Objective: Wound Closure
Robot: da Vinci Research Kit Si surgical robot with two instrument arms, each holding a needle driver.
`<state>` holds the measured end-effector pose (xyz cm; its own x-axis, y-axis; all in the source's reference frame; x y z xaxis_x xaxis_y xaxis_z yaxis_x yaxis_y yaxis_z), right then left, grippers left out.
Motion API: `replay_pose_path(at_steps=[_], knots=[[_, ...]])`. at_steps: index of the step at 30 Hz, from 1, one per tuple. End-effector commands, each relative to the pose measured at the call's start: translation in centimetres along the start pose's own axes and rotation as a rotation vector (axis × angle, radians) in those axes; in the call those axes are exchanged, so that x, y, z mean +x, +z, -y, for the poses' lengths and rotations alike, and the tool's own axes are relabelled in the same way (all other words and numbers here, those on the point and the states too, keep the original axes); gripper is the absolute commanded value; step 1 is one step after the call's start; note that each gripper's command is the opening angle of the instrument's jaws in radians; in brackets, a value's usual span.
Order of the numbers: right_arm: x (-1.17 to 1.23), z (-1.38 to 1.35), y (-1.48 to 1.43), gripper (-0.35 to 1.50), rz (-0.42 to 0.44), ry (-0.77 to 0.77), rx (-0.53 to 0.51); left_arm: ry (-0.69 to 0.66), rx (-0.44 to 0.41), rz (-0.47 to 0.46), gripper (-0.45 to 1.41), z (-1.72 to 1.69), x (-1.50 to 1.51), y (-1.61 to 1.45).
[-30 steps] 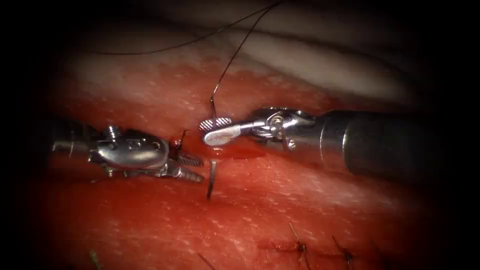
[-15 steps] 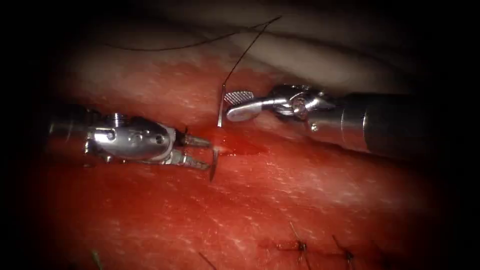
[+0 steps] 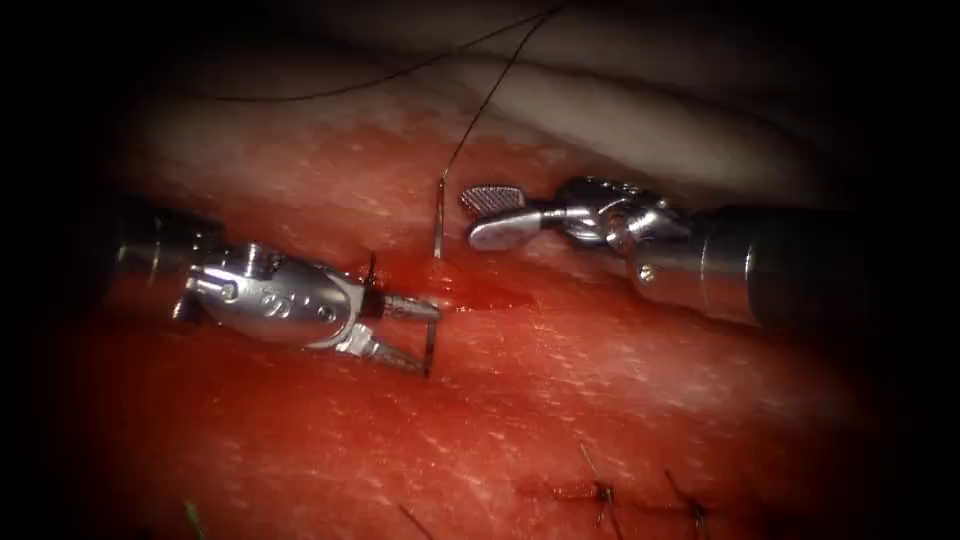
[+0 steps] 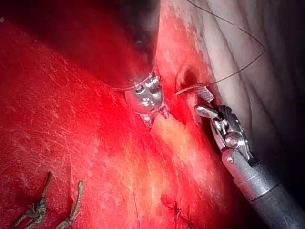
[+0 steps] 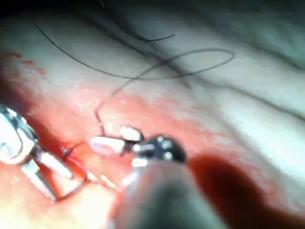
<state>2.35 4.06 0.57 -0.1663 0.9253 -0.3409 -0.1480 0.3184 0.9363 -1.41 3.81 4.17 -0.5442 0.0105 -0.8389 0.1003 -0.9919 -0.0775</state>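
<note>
The curved needle point(image 3: 437, 218) is in the tissue point(image 3: 560, 390), passing under the cut point(image 3: 480, 297). Its tail stands up on the far lip with the thread point(image 3: 480, 105) running up from it. Its tip point(image 3: 428, 350) sticks out of the near lip. My left tool point(image 3: 418, 336) comes in from the left; its jaws are open and straddle the tip, gripping nothing. My right tool point(image 3: 478, 215) is just right of the tail, open and holding nothing. The left wrist view shows the left tool point(image 4: 156, 118), the needle tail point(image 4: 187, 89) and the right tool point(image 4: 204, 102). The right wrist view shows the right tool point(image 5: 112, 140) and the thread point(image 5: 157, 71).
Red fluid point(image 3: 495, 300) pools in the cut. Finished stitches point(image 3: 600, 492) with cut thread ends sit lower right on the tissue. Slack thread lies looped over the pale far tissue point(image 3: 620, 120). The right shaft point(image 3: 790, 270) crosses the right side.
The right tool has drawn up and to the right, away from the needle's tail, still open. The left tool has moved right, bringing its open jaws up to the needle's tip.
</note>
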Motion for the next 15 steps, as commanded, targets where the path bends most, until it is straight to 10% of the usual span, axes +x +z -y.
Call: replay_pose_path(at_steps=[1, 15], knots=[[0.02, -0.03, 0.1, 1.3, -0.002, -0.004, 0.006, 0.005, -0.003, 0.002, 0.47, -0.04, -0.03, 0.07], [0.0, -0.02, 0.09, 1.28, -0.019, -0.028, 0.005, 0.025, -0.023, -0.002, 0.49, -0.12, -0.13, 0.28]])
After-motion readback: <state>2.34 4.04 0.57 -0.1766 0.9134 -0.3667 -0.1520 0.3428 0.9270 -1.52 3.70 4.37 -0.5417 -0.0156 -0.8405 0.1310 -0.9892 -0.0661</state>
